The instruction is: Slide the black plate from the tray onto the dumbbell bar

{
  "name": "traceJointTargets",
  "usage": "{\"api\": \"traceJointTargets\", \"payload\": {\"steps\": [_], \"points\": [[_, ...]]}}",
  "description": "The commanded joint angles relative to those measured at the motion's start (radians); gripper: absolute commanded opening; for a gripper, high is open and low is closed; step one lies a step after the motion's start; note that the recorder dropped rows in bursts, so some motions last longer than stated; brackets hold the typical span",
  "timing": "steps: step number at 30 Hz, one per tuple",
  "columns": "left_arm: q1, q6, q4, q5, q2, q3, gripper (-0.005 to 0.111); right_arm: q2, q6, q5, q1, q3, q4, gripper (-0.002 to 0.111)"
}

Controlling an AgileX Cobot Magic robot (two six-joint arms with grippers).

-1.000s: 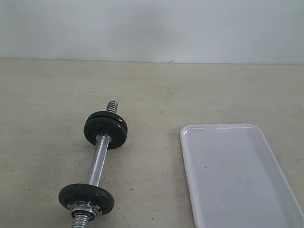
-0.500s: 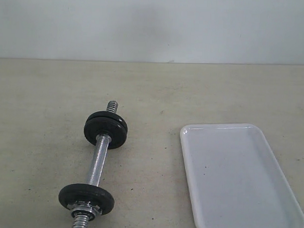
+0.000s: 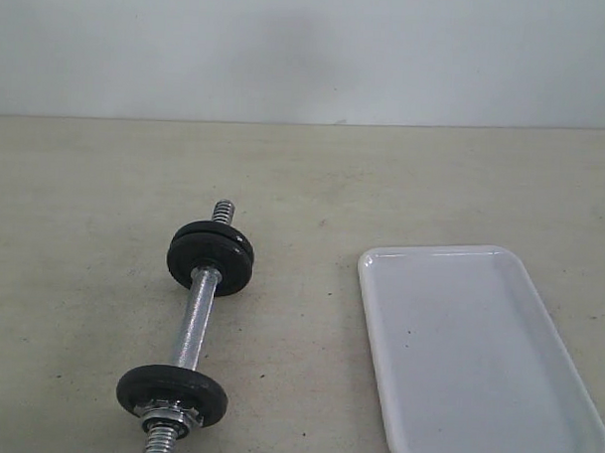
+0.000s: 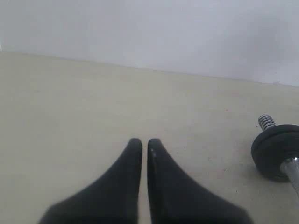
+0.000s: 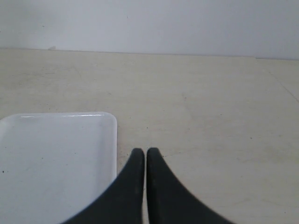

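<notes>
The dumbbell bar [image 3: 192, 327] lies on the table, chrome with threaded ends. Black plates [image 3: 210, 258] sit on its far end, what looks like two pressed together, and one black plate [image 3: 171, 391] sits on its near end behind a chrome nut [image 3: 167, 418]. The white tray [image 3: 477, 352] to the right shows only its bare floor. Neither gripper appears in the exterior view. My left gripper [image 4: 144, 142] is shut on nothing, with the far plate [image 4: 273, 151] well off to its side. My right gripper [image 5: 143, 151] is shut on nothing beside the tray's corner [image 5: 56, 158].
The beige table [image 3: 403, 180] runs back to a pale wall [image 3: 309, 48]. A strip of table separates the bar from the tray. The bar's near threaded end [image 3: 156, 445] reaches the exterior view's lower edge.
</notes>
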Motion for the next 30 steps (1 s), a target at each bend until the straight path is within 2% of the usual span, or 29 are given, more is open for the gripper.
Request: {"api": "traceJointTargets", "payload": {"steps": [1, 12, 30], "points": [[-0.009, 0.026, -0.011, -0.011, -0.001, 0.003, 0.004, -0.004, 0.000, -0.016, -0.006, 0.004, -0.012, 0.000], [-0.009, 0.093, -0.011, 0.013, -0.001, 0.003, 0.004, -0.004, 0.000, -0.033, -0.006, 0.004, -0.012, 0.000], [-0.009, 0.093, -0.011, 0.011, -0.001, 0.003, 0.004, -0.004, 0.000, -0.033, -0.006, 0.004, -0.012, 0.000]]}}
